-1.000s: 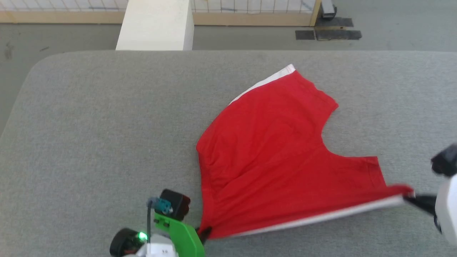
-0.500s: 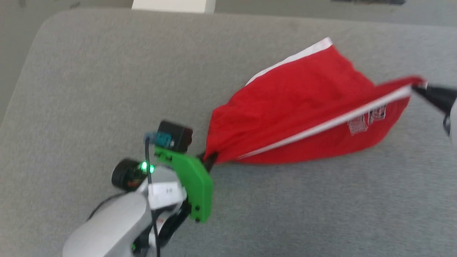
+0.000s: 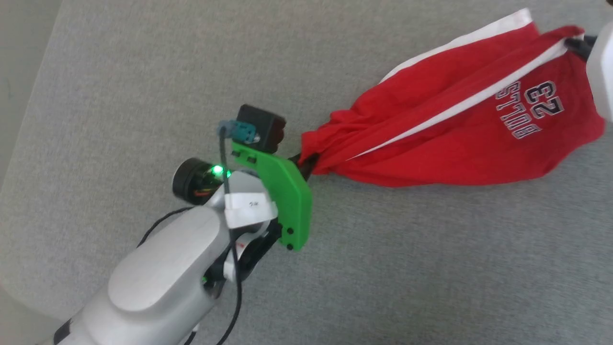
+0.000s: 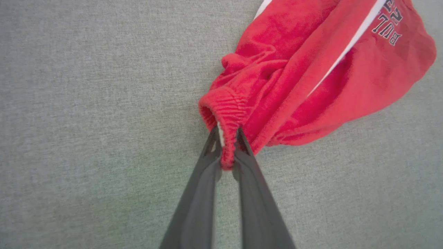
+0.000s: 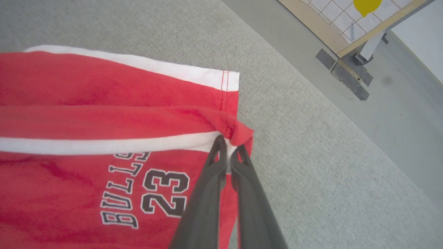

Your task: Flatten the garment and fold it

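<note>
The garment (image 3: pixel 459 129), red shorts with white side stripes and a lettered number logo, hangs stretched between both grippers above the grey table, its lower fold sagging onto the surface. My left gripper (image 3: pixel 301 165) is shut on the bunched elastic waistband (image 4: pixel 226 138), which shows pinched between the two dark fingers. At the upper right, my right gripper (image 3: pixel 577 45) is shut on the hem corner of one leg by the white stripe (image 5: pixel 230 145). The second leg (image 5: pixel 121 79) lies flat behind the held one, its white side stripe showing.
The grey cloth-covered table (image 3: pixel 407 268) spreads under everything, with its rounded left edge (image 3: pixel 19 129) near bare floor. Beyond the table's far side, the right wrist view has a floor strip and a wooden-framed tiled panel (image 5: pixel 349 31).
Both grippers have carried the held edge away across the garment, turning it over so the logo side now faces up. The head camera has also tilted down.
</note>
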### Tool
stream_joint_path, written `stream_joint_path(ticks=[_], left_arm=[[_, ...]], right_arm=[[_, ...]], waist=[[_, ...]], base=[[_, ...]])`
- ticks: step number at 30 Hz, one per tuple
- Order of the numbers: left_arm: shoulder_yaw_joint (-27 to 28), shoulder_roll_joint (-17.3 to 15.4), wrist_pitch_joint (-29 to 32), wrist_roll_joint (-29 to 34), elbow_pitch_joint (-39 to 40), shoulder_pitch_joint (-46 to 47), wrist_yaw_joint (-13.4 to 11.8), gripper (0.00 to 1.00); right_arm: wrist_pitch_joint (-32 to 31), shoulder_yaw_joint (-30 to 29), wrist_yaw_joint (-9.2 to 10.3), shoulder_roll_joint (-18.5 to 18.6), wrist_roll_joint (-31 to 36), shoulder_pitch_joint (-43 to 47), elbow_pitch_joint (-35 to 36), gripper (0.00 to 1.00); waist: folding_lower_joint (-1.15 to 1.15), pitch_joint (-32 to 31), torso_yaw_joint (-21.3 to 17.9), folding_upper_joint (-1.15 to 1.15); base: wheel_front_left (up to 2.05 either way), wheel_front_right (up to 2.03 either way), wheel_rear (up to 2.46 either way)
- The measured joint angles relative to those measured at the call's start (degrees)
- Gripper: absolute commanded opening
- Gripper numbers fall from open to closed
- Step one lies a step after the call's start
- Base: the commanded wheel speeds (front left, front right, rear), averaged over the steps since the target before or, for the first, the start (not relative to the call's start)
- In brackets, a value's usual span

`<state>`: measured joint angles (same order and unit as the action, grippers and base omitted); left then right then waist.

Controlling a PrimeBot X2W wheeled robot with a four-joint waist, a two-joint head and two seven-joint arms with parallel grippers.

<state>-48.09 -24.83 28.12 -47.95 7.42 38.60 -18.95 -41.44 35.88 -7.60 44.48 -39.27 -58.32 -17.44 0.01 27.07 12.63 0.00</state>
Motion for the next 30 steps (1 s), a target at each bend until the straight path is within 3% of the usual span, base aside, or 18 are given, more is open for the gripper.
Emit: stream_joint_path(ticks=[9,20,21,22,23,30], left_arm=[[-0.2,3.7,-0.3,0.1,-2.9,3.7,0.3,0.0],[-0.1,4.7,-1.5,0.2,-3.8,4.3,0.7,0.0],[-0.1,4.8,-1.5,0.2,-3.9,4.3,0.7,0.09],[-0.1,4.8,-1.8,0.2,-4.2,4.3,0.8,0.61],[-0.1,4.9,-2.1,0.2,-4.4,4.3,0.8,1.0],[1.0,4.6,-5.0,0.4,-6.1,4.0,0.8,1.0]], right_arm=[[5.9,3.9,0.0,-1.9,4.1,-7.4,-8.6,0.0],[9.9,9.3,0.0,-3.0,5.0,-10.4,-15.1,0.0],[10.4,9.4,0.0,-3.1,5.0,-10.4,-15.6,0.47],[11.3,9.4,-0.01,-3.4,4.9,-10.5,-16.3,1.0],[12.1,9.4,-0.01,-3.7,4.8,-10.5,-17.1,1.0],[18.1,11.3,0.0,-5.0,1.6,-10.4,-18.9,1.0]], waist=[[0.0,4.4,2.4,0.0],[0.0,5.9,3.8,0.0],[0.0,5.8,3.8,0.0],[0.0,5.6,3.7,0.0],[0.0,5.3,3.7,0.0],[0.0,1.9,3.0,0.0]], base=[[0.0,0.0,0.0],[0.0,0.0,0.0],[0.0,0.0,0.0],[0.0,0.0,0.0],[0.0,0.0,0.0],[0.0,0.0,0.0]])
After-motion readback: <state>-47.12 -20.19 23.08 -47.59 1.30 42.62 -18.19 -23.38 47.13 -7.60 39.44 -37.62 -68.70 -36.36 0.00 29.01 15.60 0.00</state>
